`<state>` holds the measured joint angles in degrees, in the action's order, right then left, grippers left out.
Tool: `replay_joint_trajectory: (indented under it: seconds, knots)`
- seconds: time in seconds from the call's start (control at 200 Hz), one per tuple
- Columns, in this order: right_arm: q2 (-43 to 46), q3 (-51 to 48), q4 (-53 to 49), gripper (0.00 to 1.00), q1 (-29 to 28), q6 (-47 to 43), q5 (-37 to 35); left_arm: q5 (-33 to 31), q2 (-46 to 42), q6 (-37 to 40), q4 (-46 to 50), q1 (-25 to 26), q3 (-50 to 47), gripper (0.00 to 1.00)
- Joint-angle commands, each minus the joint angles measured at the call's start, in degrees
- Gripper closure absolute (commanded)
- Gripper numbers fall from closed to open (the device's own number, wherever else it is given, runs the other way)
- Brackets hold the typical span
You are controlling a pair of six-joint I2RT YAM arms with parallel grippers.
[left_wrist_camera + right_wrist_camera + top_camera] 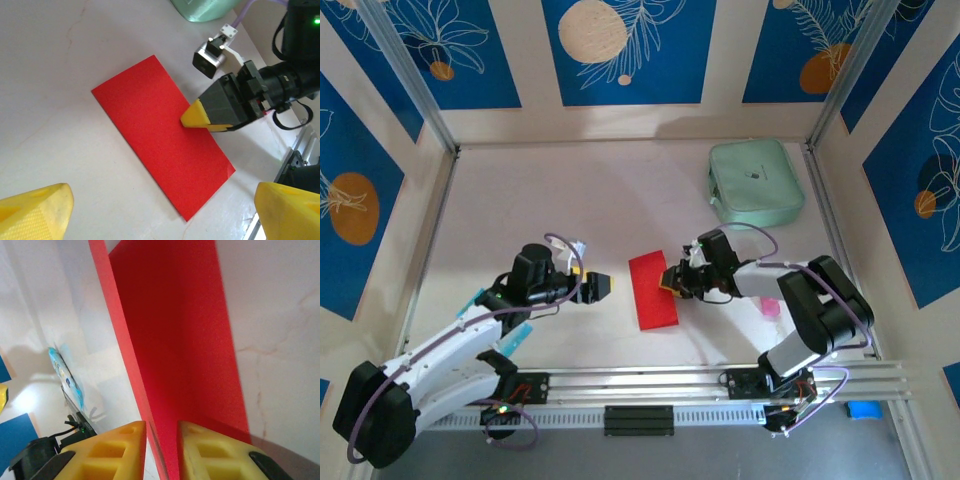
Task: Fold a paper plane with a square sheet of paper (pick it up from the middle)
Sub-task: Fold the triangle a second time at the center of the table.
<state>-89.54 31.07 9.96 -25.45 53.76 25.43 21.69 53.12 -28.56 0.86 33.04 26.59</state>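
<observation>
Left arm (pixel 450 350), above the rail (pixel 650 380): white shell links, black joint housings, lilac cable looped at the wrist. Right arm (pixel 815 310), at the rail's other end: bulky black links, white forearm, same lilac cable, green light on a joint. Left gripper (pixel 603 287), right gripper (pixel 668 280): black bodies, yellow wedge fingers (pixel 35 212), cross-hatched pads. Silver-and-black wrist camera (pixel 210 57), white connector.
</observation>
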Motion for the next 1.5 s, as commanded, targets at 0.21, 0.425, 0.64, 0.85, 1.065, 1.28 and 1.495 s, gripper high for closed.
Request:
replay_joint_trajectory:
  seconds: [0.21, 0.425, 0.64, 0.85, 1.065, 1.28, 1.495]
  knots:
    - [-5.4, 2.7, 5.7, 0.93, 2.3, -1.0, 5.7, 1.2, -0.8, -2.1, 1.7, 4.0, -0.8, 0.14]
    - [-4.8, 3.8, 5.8, 0.94, 3.7, 1.5, 0.8, -1.1, 2.8, 0.5, -3.6, 4.3, 0.7, 0.10]
    - [-6.1, 6.7, 3.2, 0.91, 5.6, -0.1, 3.3, -1.6, 12.9, 7.4, -2.0, 7.4, 8.8, 0.17]
    - [-7.7, 8.0, 2.9, 0.85, 5.6, -1.2, 9.2, -7.8, 20.8, 14.9, 5.2, 16.9, 16.1, 0.24]
    - [-8.9, 8.0, 2.3, 0.87, 4.4, -1.2, 8.5, -17.6, 26.2, 20.9, 9.7, 25.1, 19.4, 0.24]
    - [-9.0, 8.7, 1.4, 0.86, 4.7, -1.2, 9.2, -28.3, 34.5, 27.1, 14.1, 33.4, 25.4, 0.20]
    - [-9.6, 9.4, 1.1, 0.83, 4.6, -0.9, 9.3, -36.9, 39.5, 30.0, 13.0, 36.1, 27.9, 0.14]
